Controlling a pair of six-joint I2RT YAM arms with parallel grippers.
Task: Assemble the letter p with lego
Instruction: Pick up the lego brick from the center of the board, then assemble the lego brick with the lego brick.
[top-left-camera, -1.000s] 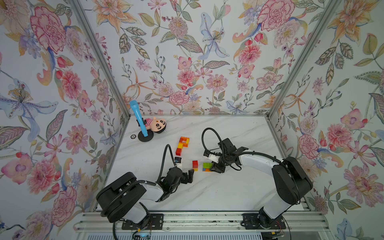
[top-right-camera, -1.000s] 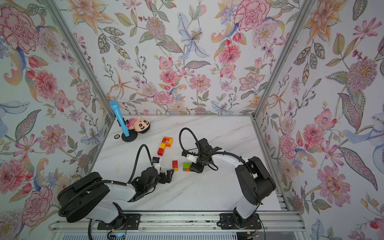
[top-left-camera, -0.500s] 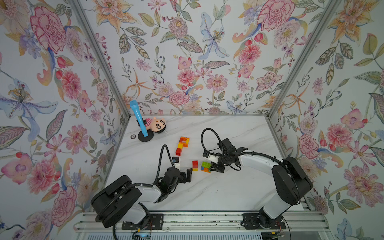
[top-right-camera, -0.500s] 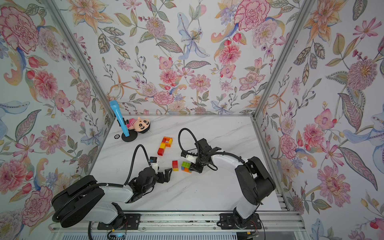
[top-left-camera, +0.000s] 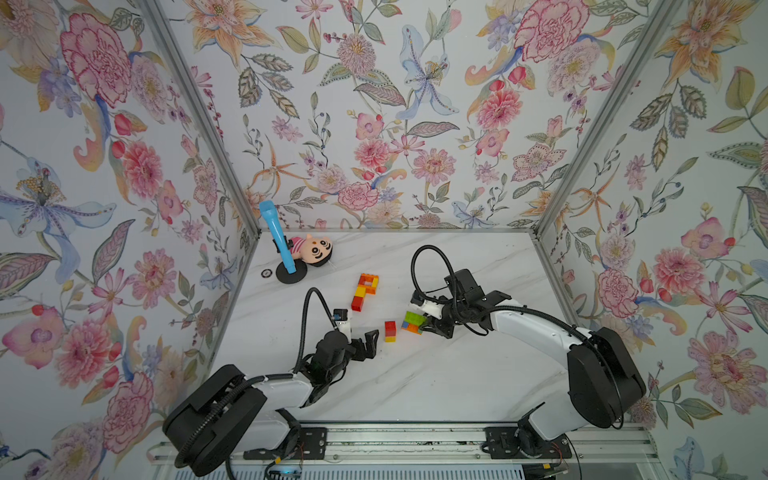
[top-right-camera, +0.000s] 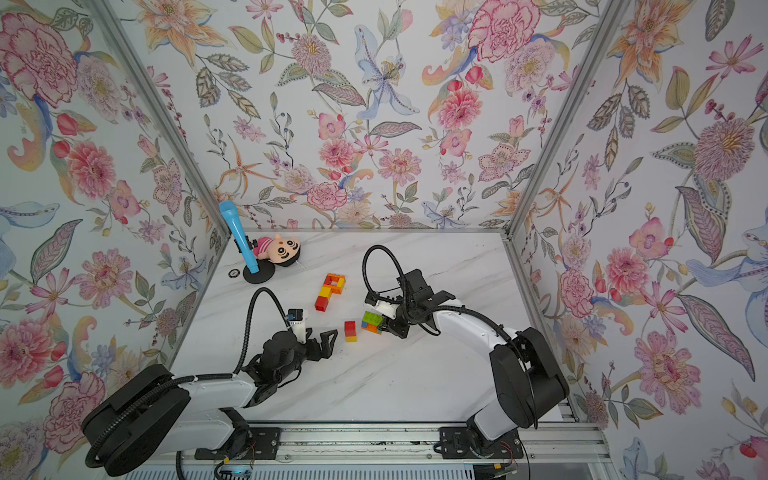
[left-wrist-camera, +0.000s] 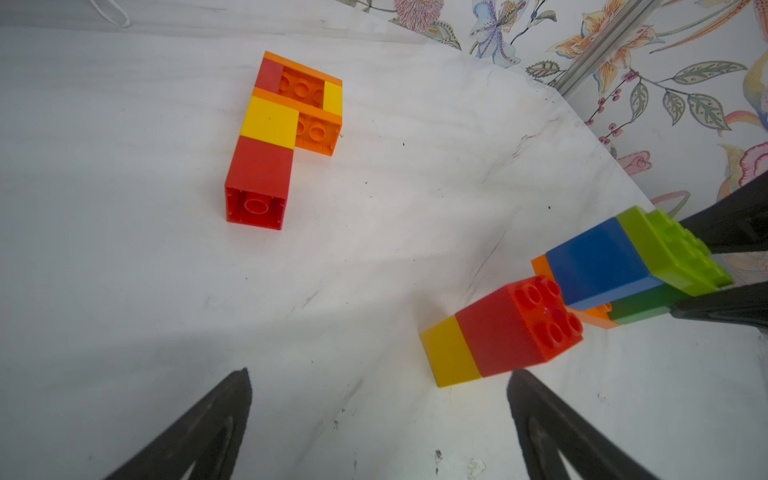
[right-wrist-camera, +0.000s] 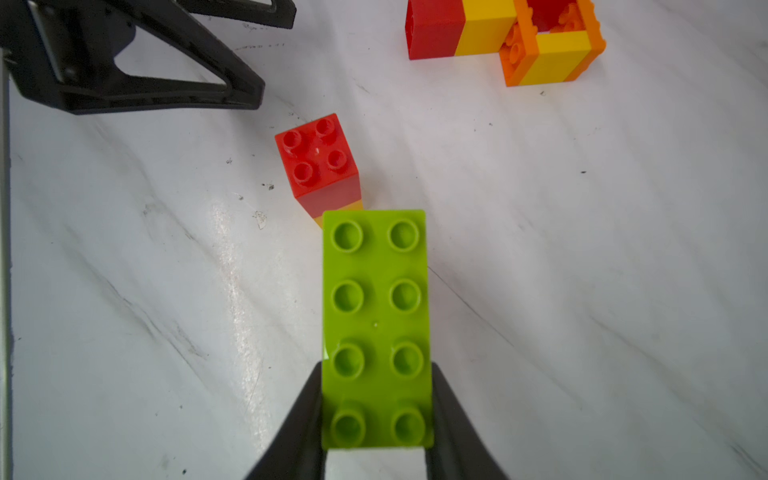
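Observation:
A P-shaped lego build of red, yellow and orange bricks lies flat mid-table. Nearer the front stands a small red-on-yellow stack. Right beside it is a stack with a lime green top over blue, orange and green bricks. My right gripper is shut on this stack's sides. My left gripper is open and holds nothing, just left of the red-on-yellow stack.
A plush doll lies at the back left beside a blue microphone-like toy on a black round base. A small black ring lies near the left wall. Floral walls enclose three sides of the marble table.
My right gripper's jaws have narrowed onto the green-topped stack. My left gripper has edged slightly toward the back. That stack has been lifted; the other bricks have stayed where they were.

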